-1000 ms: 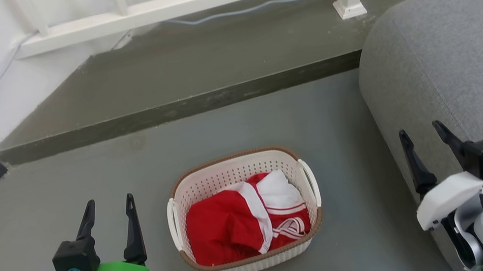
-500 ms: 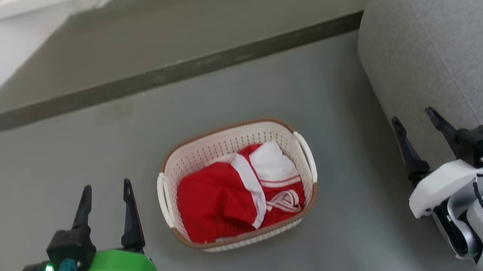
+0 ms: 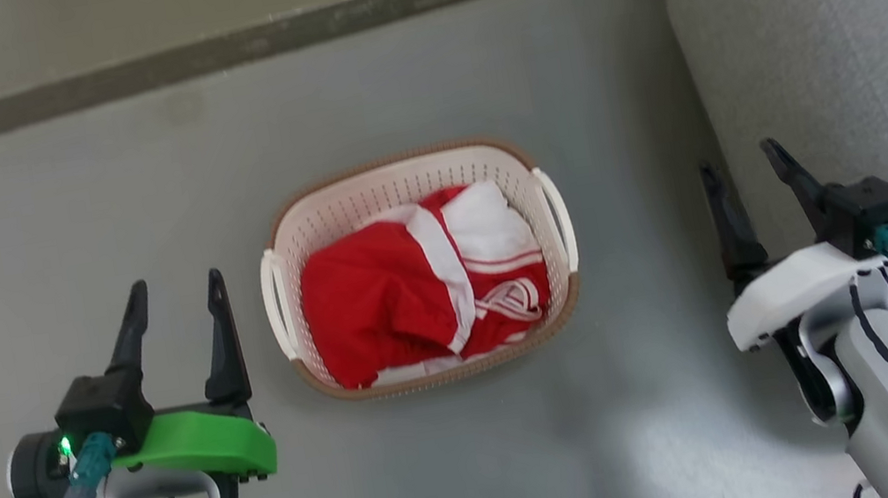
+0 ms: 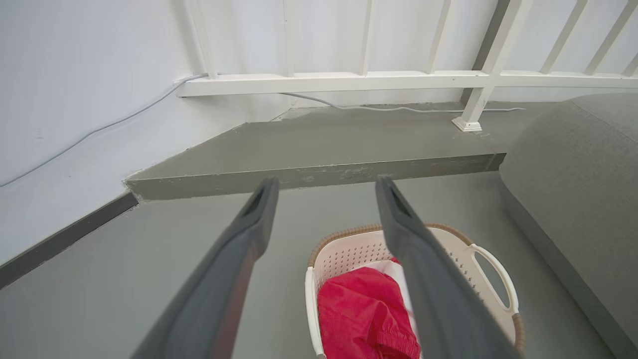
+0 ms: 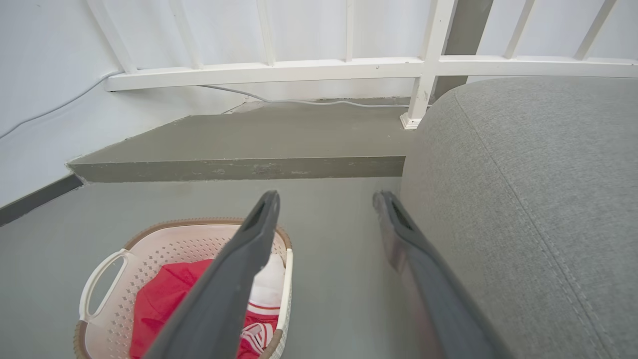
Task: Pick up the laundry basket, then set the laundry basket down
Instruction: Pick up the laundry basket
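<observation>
The laundry basket [image 3: 373, 193] is cream-white and perforated, with a brown rim and white loop handles. It stands on the grey floor and holds a red-and-white garment [image 3: 415, 289]. To its left my left gripper [image 3: 174, 287] is open, apart from the near handle. On the other side, my right gripper [image 3: 742, 162] is open beside the grey sofa, also apart from the basket. The left wrist view has the basket [image 4: 349, 249] low and right of my open fingers. In the right wrist view the basket [image 5: 164, 244] lies at lower left.
A grey sofa [image 3: 844, 16] fills the right side, close to my right gripper. A raised concrete step [image 3: 267, 32] runs across the back, with a white railing [image 4: 349, 82] and a cable above it. A white wall [image 4: 75, 99] with a dark baseboard stands at the left.
The head camera has tilted downward, so the whole scene has slid up the picture and the railing has left it. Both grippers stay open on either side of the basket.
</observation>
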Tool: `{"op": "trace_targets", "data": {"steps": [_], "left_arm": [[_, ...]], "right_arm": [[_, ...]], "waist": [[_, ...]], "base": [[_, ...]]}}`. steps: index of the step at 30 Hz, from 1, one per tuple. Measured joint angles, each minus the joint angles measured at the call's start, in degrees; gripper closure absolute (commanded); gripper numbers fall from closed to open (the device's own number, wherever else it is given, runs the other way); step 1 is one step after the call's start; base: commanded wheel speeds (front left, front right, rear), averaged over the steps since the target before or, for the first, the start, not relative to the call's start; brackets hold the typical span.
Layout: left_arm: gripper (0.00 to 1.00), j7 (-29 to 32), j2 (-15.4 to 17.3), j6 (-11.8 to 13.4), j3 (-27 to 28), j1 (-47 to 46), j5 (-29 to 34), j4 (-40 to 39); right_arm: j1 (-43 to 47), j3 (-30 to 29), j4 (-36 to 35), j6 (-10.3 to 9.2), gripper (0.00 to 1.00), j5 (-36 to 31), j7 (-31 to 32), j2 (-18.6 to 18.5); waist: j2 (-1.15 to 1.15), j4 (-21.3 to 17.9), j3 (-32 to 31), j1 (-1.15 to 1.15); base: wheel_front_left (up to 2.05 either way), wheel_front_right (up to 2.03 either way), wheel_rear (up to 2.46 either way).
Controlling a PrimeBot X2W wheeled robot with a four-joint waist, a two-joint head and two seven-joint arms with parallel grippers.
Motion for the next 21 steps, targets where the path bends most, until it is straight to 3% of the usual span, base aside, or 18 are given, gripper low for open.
{"op": "trace_targets", "data": {"steps": [21], "left_arm": [[0.0, 0.0, -0.1, -1.56, 0.64, -7.2, 0.0, -0.49]], "right_arm": [[-7.95, 0.8, 0.07, -0.48, 0.0, -1.01, 0.0, 2.19]], "waist": [[0.0, -0.47, 14.89, 0.01]], "base": [[0.0, 0.0, 0.0]]}}
